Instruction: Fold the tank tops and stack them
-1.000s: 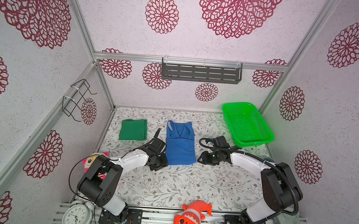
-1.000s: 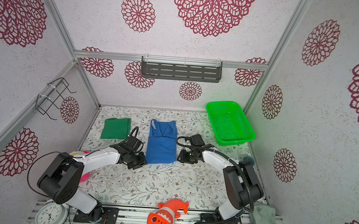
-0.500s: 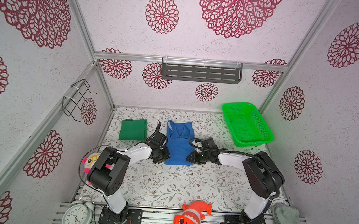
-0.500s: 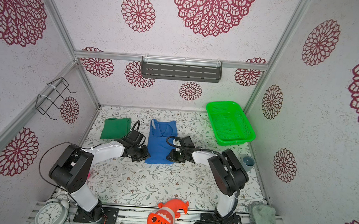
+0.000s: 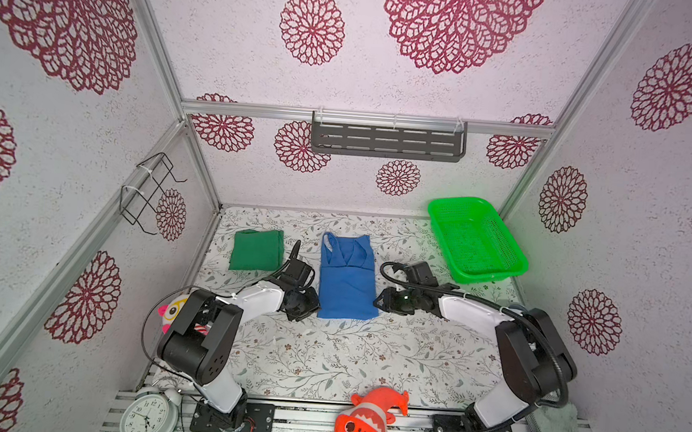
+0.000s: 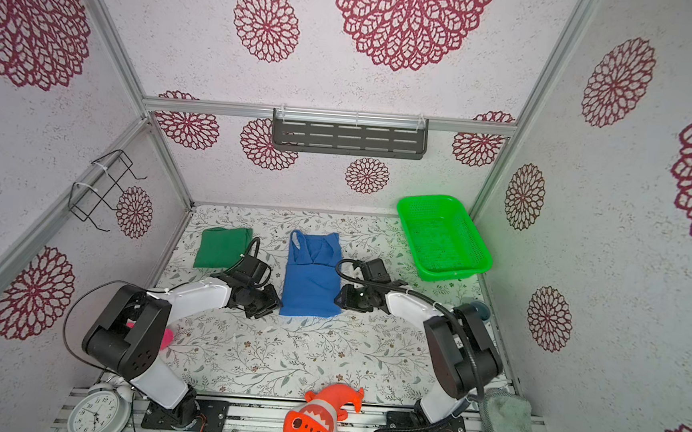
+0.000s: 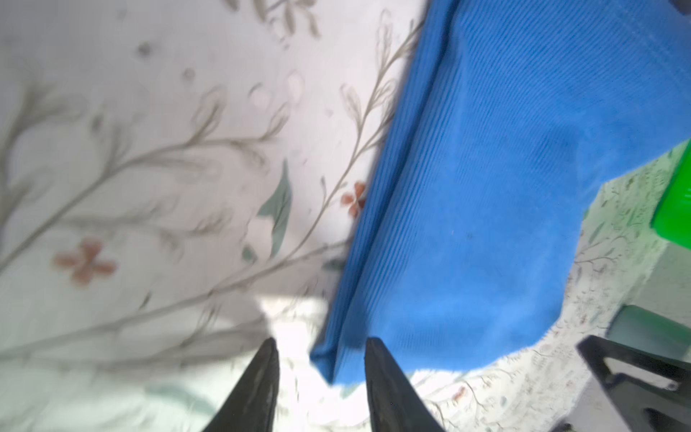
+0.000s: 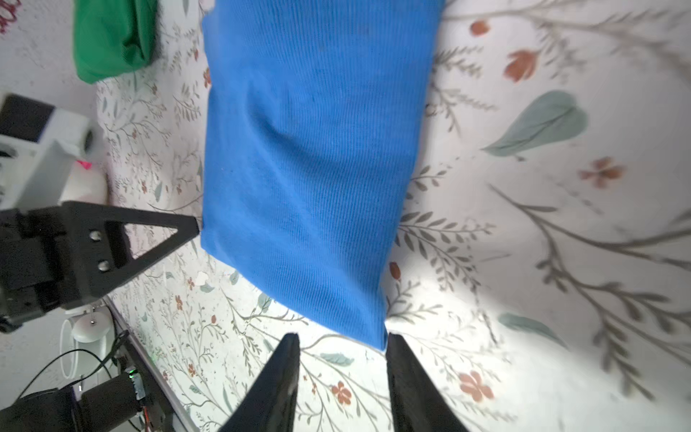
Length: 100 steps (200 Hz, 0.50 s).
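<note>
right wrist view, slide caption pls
right gripper open at a corner of the royal blue ribbed cloth tank top

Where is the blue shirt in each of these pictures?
Top view: blue tank top lies just below centre.
Top view: blue tank top below centre, slightly left.
Left wrist view: blue tank top large, corner inside the left gripper.
Right wrist view: blue tank top central, corner at the right gripper.
Landmark: dark green tank top, beside it in both top views and the right wrist view.

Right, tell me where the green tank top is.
In both top views the dark green tank top lies folded at the far left of the table, left of the blue tank top, not touching it.
</note>
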Each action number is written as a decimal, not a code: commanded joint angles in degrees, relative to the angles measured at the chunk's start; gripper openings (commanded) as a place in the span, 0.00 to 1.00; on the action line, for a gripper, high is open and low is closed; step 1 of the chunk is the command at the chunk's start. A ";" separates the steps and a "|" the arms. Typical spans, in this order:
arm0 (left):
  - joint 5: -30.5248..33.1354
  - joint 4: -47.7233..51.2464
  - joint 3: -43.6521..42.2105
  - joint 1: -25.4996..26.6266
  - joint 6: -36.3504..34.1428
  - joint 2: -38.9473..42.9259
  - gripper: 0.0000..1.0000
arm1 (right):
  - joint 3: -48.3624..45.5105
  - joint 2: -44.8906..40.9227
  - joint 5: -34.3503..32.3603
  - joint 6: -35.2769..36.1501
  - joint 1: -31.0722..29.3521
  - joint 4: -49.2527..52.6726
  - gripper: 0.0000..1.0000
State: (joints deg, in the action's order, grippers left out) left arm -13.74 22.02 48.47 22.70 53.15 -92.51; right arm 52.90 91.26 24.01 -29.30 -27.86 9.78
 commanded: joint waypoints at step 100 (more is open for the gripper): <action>-4.44 -19.71 -15.29 2.62 19.64 2.45 0.64 | -15.42 1.90 2.41 -18.58 -4.09 -22.65 0.57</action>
State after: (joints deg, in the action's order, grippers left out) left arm -20.12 7.16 35.64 23.99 66.89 -86.37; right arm 39.27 91.50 27.29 -41.82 -29.95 -4.86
